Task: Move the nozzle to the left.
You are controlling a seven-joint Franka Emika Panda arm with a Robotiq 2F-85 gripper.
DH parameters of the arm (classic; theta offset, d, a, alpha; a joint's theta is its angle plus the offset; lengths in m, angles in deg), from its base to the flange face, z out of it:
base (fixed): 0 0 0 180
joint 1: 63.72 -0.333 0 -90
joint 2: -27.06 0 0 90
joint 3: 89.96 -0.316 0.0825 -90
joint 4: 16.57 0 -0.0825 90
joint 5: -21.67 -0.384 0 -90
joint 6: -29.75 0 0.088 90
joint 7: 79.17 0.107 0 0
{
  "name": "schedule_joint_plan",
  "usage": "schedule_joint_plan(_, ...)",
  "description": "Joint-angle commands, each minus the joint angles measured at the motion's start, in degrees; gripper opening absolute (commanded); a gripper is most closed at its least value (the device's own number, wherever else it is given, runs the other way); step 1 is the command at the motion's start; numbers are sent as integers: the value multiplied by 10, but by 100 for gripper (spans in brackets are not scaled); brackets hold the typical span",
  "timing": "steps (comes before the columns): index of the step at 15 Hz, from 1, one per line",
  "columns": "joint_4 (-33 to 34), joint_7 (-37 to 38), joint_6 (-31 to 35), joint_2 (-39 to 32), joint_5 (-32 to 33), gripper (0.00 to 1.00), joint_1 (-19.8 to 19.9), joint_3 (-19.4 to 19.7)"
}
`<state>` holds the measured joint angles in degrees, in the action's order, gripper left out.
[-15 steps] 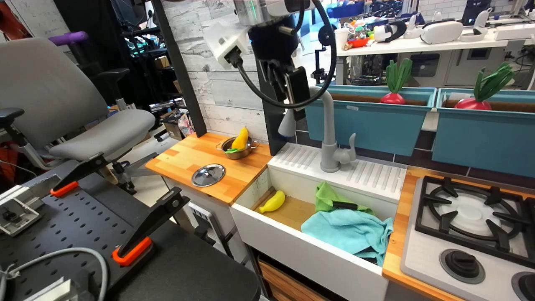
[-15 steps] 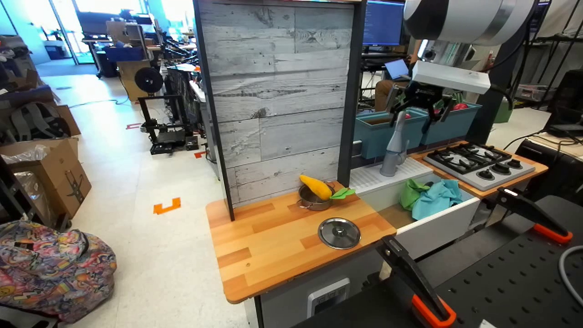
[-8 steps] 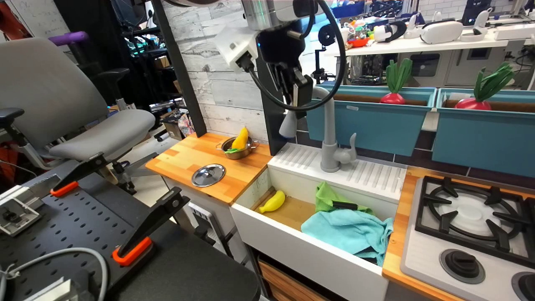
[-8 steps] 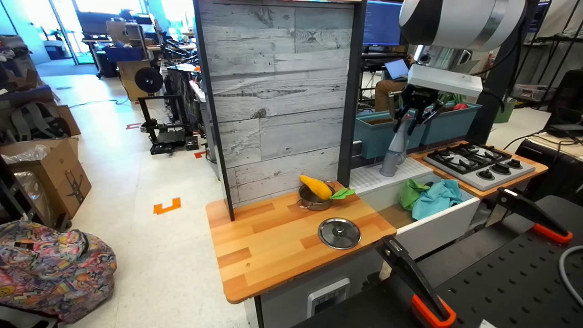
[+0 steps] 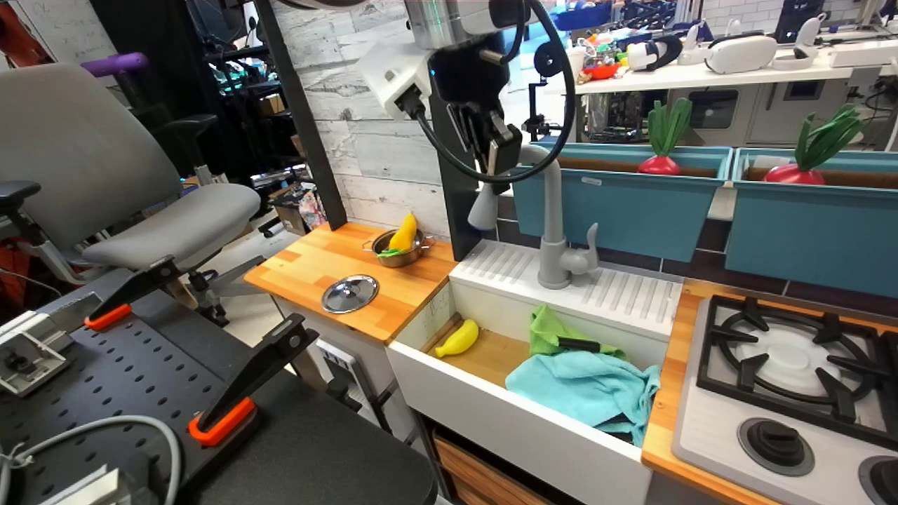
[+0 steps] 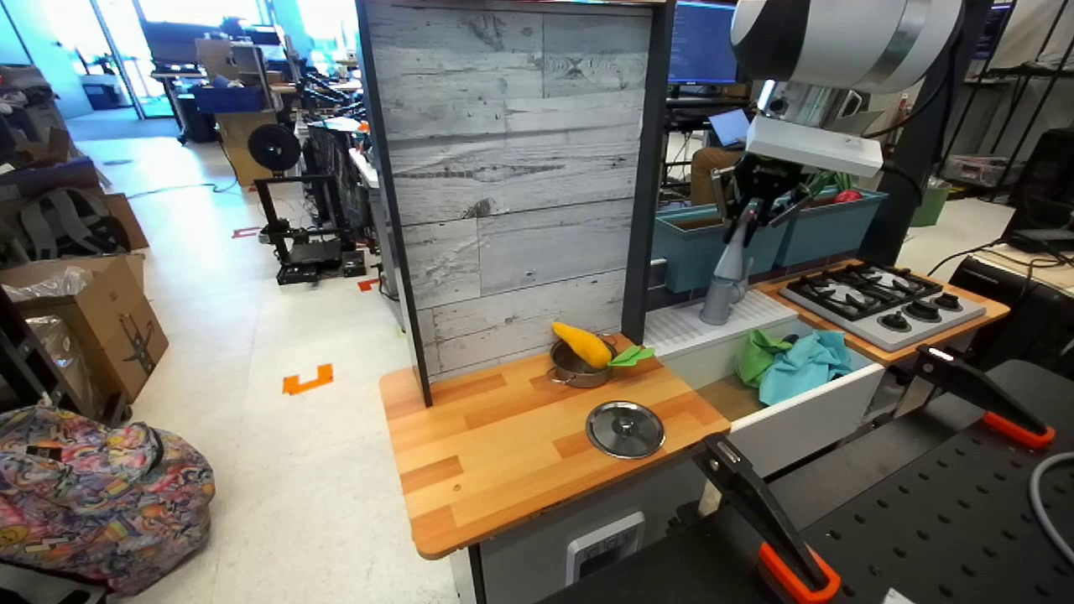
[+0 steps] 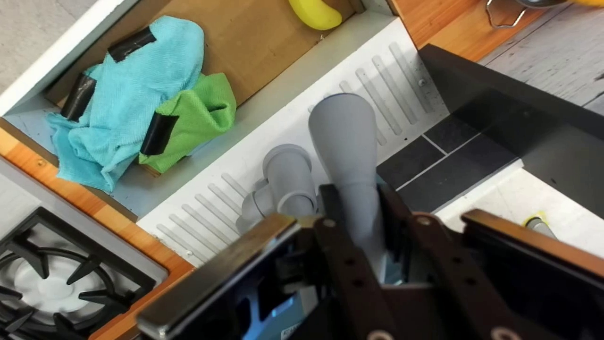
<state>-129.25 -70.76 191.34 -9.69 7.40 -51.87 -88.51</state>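
The nozzle is a grey gooseneck faucet spout [image 5: 553, 203] rising from the white ledge behind the sink, with a small lever on its stem. Its flared outlet end [image 7: 344, 132] fills the middle of the wrist view and points down toward the ledge. My gripper [image 7: 358, 194] is shut on the tube just above that flare, with a dark finger pressed on each side. In both exterior views the gripper [image 6: 742, 231] hangs over the faucet from above. Part of the curved top is hidden behind the fingers and a looped black cable [image 5: 572, 91].
Teal planters [image 5: 617, 210] with toy radishes hang behind the faucet. The sink [image 5: 519, 421] holds a blue cloth [image 5: 582, 386], a green cloth [image 5: 551, 333] and a yellow toy banana [image 5: 457, 339]. A dark post [image 5: 459, 189] stands beside the outlet; a stove [image 5: 793, 379] adjoins.
The gripper's fingers have come together from wide apart onto the tube. The arm has shifted slightly toward the faucet and down. The spout has hardly moved.
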Motion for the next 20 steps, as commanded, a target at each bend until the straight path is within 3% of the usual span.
schedule_joint_plan(1, 46, -13, 10, -32, -51, 6, 34, -42)
schedule_joint_plan(6, 81, -42, 15, -51, -116, 6, 82, -105)
schedule_joint_plan(9, 87, -62, 16, -58, -132, 6, 96, -121)
schedule_joint_plan(10, 89, -63, 13, -60, -133, 49, 97, -121)
schedule_joint_plan(12, 96, -64, 18, -65, -140, 54, 96, -126)
schedule_joint_plan(18, 149, -65, 18, -103, -149, 99, 94, -136)
schedule_joint_plan(20, 158, -66, 18, -109, -149, 100, 95, -139)
